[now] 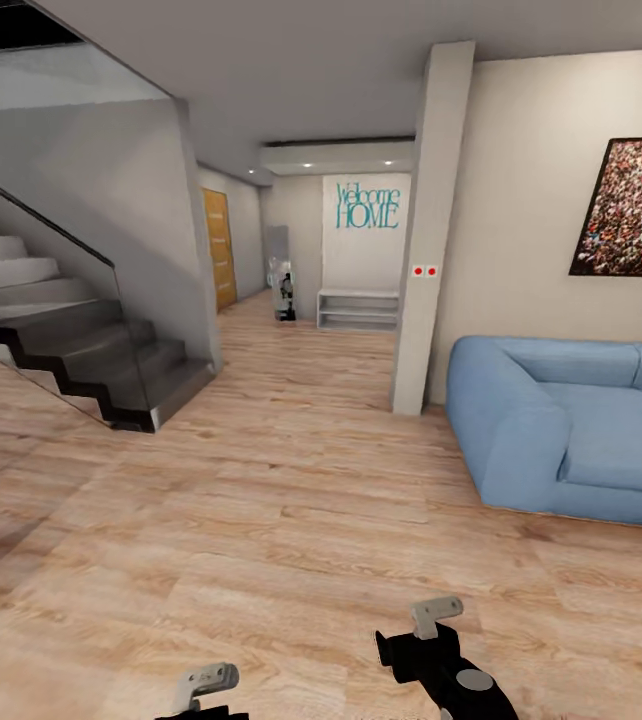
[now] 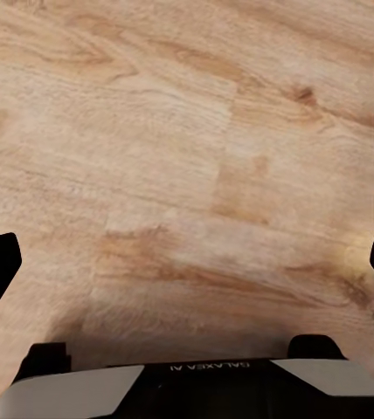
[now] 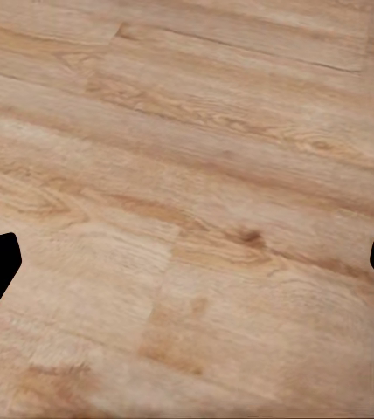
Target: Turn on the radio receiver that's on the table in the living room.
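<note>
The radio receiver and its low surface lie outside what we can see here, so we cannot place either. We face a living room with a light wood floor (image 1: 291, 500): a blue sofa (image 1: 561, 440) at the right, a grey pillar (image 1: 431, 230) just left of it, a staircase (image 1: 81, 350) with a glass balustrade at the far left, and a hallway beyond with a "Welcome HOME" sign (image 1: 367, 205).

The left gripper (image 2: 187, 262) and the right gripper (image 3: 187, 271) both hang over bare floor with fingers spread wide, holding nothing.

We judge the step to be travel and search. The risks follow from this: turning without sight of the surface may send the base toward the sofa's corner or the pillar, and the lowered arms could clip furniture at the edge of view.
</note>
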Robot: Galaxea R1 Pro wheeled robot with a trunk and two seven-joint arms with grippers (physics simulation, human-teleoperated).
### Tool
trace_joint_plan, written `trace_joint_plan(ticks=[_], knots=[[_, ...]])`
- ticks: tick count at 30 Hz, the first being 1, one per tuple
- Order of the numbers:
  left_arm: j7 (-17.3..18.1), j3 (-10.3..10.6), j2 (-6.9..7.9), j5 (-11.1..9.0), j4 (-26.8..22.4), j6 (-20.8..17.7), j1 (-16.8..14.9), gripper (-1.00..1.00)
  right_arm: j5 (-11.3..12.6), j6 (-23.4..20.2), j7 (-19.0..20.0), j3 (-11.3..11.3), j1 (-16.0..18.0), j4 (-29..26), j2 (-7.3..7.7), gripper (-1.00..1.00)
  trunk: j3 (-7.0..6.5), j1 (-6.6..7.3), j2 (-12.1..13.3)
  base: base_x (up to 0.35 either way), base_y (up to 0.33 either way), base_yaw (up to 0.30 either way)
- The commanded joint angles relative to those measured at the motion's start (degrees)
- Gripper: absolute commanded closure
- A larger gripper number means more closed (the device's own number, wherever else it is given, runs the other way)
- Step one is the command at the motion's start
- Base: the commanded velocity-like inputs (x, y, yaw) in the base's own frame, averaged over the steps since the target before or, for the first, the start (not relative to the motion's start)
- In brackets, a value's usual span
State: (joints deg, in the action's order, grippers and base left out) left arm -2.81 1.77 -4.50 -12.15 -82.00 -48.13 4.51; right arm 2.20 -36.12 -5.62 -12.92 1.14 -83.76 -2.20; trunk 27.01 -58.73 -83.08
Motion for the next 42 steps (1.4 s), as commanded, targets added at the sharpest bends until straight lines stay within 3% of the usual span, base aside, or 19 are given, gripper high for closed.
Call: trace_joint_plan(ticks=[1, 17, 42], knots=[[0.00, -0.64, -0.03, -0.05, -0.02, -0.02, 0.00, -1.00, -0.01, 0.00, 0.00, 0.00, 0.00, 0.00, 0.00, -1.00, 0.00, 0.00, 0.00, 0.000, 0.000, -0.300], [0.00, -2.01, -0.07, -0.07, -0.09, -0.04, -0.01, -1.00, -0.01, 0.00, 0.00, 0.00, 0.00, 0.01, 0.00, -1.00, 0.00, 0.00, 0.00, 0.000, 0.000, -0.300], [0.09, -2.14, -0.07, -0.11, -0.09, 0.05, -0.02, -1.00, -0.02, 0.00, 0.00, -0.02, 0.00, 0.09, 0.00, -1.00, 0.00, 0.00, 0.00, 0.000, 0.000, -0.300]])
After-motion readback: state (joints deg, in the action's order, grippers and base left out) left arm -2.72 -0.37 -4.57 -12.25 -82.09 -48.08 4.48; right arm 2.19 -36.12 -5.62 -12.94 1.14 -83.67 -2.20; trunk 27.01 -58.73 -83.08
